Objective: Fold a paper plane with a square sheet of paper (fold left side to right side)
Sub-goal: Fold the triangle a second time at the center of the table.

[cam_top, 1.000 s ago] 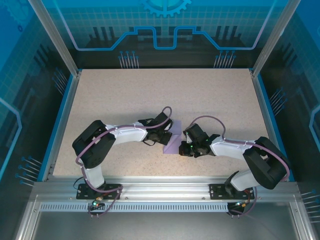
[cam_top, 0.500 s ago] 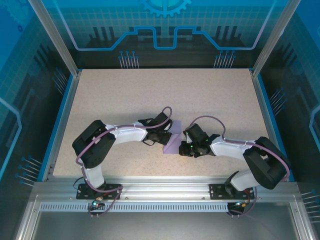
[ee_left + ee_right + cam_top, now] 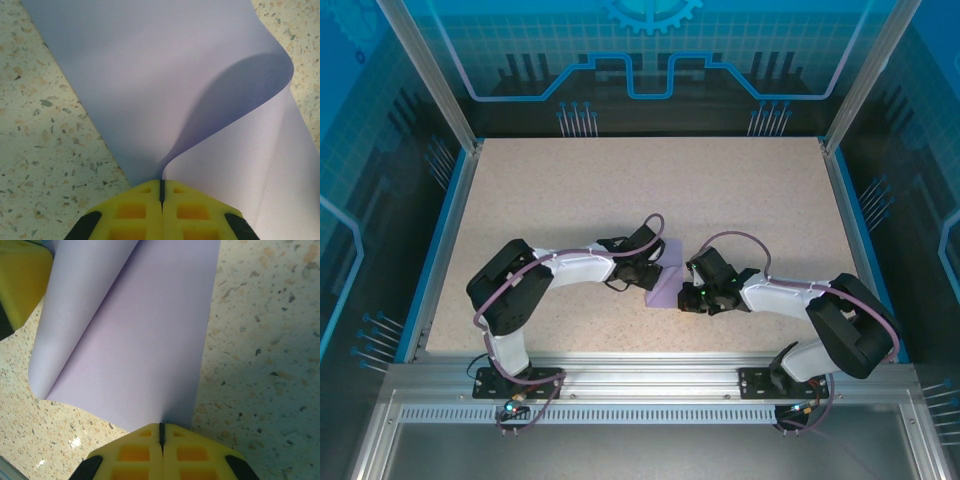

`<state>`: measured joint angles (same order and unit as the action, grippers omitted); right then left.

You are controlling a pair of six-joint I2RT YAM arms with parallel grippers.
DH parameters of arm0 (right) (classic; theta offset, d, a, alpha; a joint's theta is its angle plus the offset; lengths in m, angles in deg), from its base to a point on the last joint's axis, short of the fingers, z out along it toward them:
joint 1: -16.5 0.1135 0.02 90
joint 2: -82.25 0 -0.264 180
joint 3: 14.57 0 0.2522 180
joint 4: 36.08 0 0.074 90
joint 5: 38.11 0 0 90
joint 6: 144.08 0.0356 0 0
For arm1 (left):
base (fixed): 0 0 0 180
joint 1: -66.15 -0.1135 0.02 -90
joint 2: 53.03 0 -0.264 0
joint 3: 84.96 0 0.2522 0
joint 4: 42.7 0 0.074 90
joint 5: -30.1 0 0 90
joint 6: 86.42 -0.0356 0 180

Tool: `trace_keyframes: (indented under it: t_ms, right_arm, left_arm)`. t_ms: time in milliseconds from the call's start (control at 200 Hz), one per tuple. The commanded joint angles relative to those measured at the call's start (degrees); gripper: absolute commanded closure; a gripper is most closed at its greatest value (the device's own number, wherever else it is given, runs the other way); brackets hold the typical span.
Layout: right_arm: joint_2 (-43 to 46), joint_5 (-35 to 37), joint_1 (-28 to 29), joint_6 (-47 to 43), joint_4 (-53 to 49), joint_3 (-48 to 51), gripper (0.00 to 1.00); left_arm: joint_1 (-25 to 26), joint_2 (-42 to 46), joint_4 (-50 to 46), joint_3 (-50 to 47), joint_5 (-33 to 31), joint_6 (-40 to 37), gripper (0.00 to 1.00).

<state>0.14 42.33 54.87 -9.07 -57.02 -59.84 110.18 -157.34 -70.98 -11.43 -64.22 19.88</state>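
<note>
The square sheet of paper (image 3: pixel 669 282), plain lavender, lies at the table's middle between both grippers, its left part curled over the right in a loose, uncreased roll (image 3: pixel 140 355). My left gripper (image 3: pixel 161 182) is shut on one edge, and the sheet (image 3: pixel 150 75) rises from its jaws in a curve. From the top it sits at the sheet's left side (image 3: pixel 653 268). My right gripper (image 3: pixel 161 426) is shut on the near edge by a corner, at the sheet's right side (image 3: pixel 692 291). The left gripper's yellow finger (image 3: pixel 20 280) shows beyond the roll. A paper plane is out of view.
The speckled beige tabletop (image 3: pixel 650 190) stretches wide beyond the paper. Blue-edged rails (image 3: pixel 445 230) and clear enclosure walls bound it left, right and behind. An aluminium frame (image 3: pixel 640 375) with both arm bases runs along the near edge.
</note>
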Motion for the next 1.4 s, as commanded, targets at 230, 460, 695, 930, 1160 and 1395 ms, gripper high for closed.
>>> trace_keyframes:
  t_ms: [230, 460, 695, 930, 1160, 1395]
  right_arm:
    - [-1.74, 1.02, 1.53, -0.44, -6.57, 1.2, 0.95]
    - [-0.95, 0.24, 1.24, -0.92, -6.08, 0.89, 0.95]
    - [4.81, -7.07, -3.06, -0.49, 3.67, 2.71, 0.94]
    - [3.02, -12.4, -7.22, 2.78, 14.93, 0.79, 0.95]
    - [-3.72, -11.17, -7.78, 3.85, 17.06, -4.45, 0.95]
    - [-9.62, -12.19, -7.69, 4.11, 18.25, -7.6, 0.95]
  left_arm:
    - [-0.52, -2.36, -0.42, 1.23, 0.47, -1.26, 0.94]
    - [-0.5, -2.9, -0.3, 0.09, 1.74, -1.0, 0.94]
    - [-0.44, -2.57, -0.65, -0.53, 1.87, -1.18, 0.94]
    - [-0.28, -2.69, -0.76, -0.43, 2.27, -1.26, 0.94]
    - [-0.29, -2.48, -0.63, -0.63, 2.36, -1.35, 0.94]
    - [-0.22, -2.56, -0.52, -0.56, 2.45, -1.44, 0.94]
